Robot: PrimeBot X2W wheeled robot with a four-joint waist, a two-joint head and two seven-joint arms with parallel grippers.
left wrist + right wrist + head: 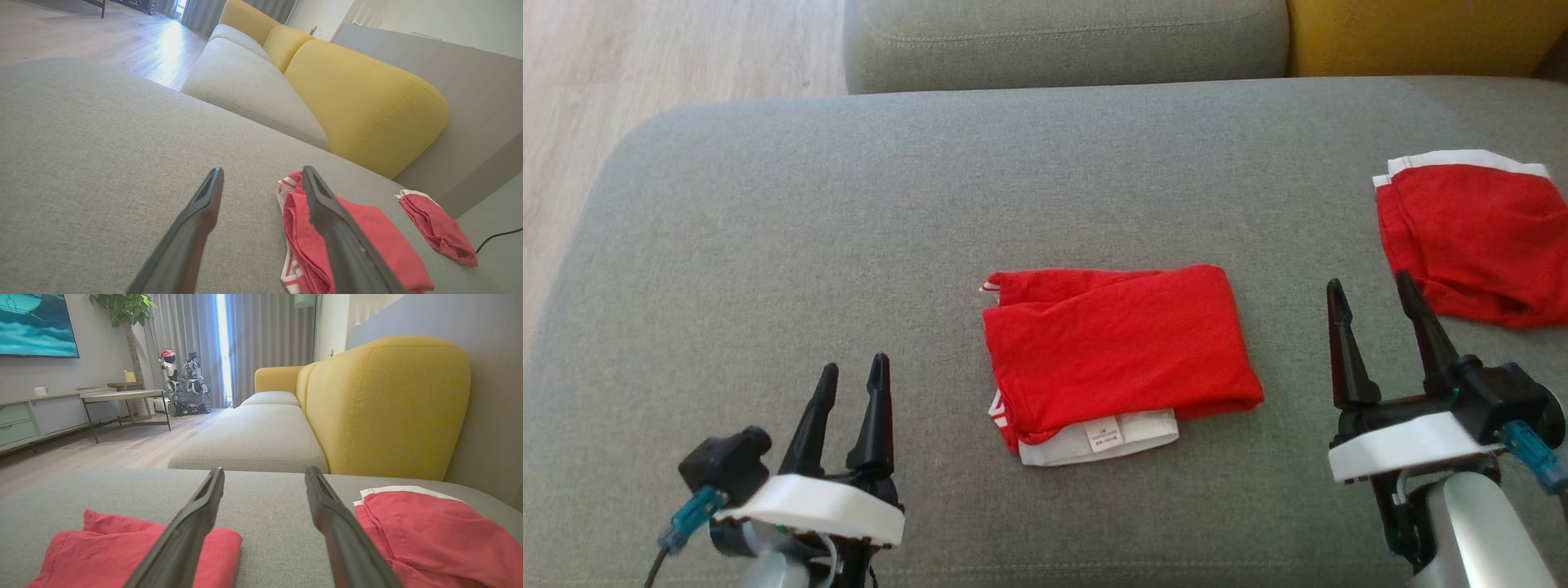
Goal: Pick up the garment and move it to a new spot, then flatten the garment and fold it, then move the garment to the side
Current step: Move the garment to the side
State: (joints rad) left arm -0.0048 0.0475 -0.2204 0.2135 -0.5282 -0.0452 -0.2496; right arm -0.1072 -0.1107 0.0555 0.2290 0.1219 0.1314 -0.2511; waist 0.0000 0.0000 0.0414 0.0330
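Observation:
A folded red garment point(1119, 355) with a white waistband and label lies at the middle of the grey cushion point(849, 204); it also appears as the red garment point(367, 237) past my left fingers and the red garment point(102, 551) at the lower left of the right wrist view. My left gripper point(854, 380) hovers open to its left, empty. My right gripper point(1372, 298) stands open to its right, empty, between it and a second red garment point(1470, 237).
The second red garment with white trim point(433, 531) lies at the cushion's right edge. Behind are another grey seat point(1062, 41) and yellow backrests point(363, 102). Wooden floor point(645, 57) lies off the cushion's left. A black cable point(498, 237) runs at the right.

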